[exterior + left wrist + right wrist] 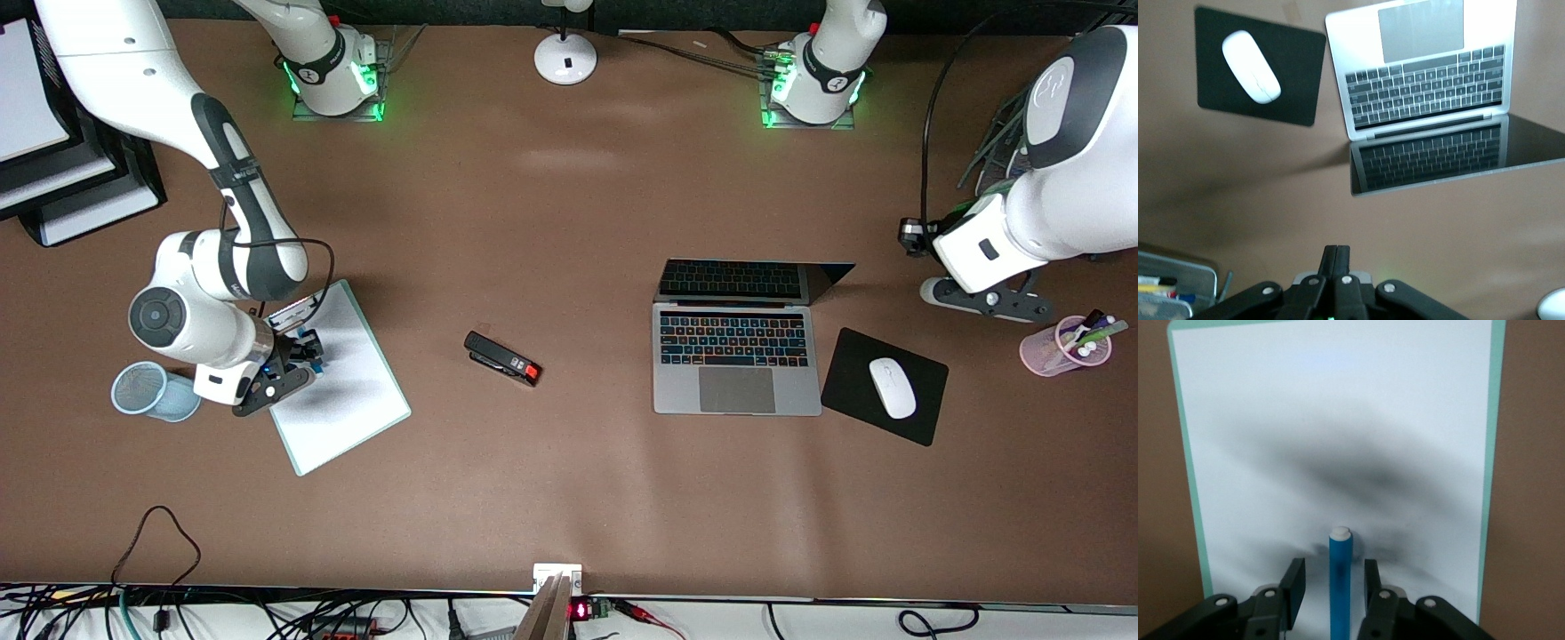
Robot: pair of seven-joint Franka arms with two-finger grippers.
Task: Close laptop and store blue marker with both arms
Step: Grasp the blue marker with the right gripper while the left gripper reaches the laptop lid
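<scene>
The silver-grey laptop (736, 356) (1425, 67) stands open on the table, toward the left arm's end, with its dark screen tilted back. The blue marker (1339, 580) (308, 345) lies on the white clipboard (347, 400) (1338, 420), white end away from the wrist. My right gripper (298, 356) (1333, 568) is down over the clipboard and open, one finger on each side of the marker with a gap on both sides. My left gripper (991, 302) (1336, 252) is shut on nothing, above the bare table beside the laptop's screen.
A black mouse pad (853, 356) with a white mouse (892, 388) lies beside the laptop. A pink cup of pens (1065, 347) stands at the left arm's end. A pale-blue mesh cup (151, 391) lies beside the clipboard. A black stapler (502, 358) rests mid-table.
</scene>
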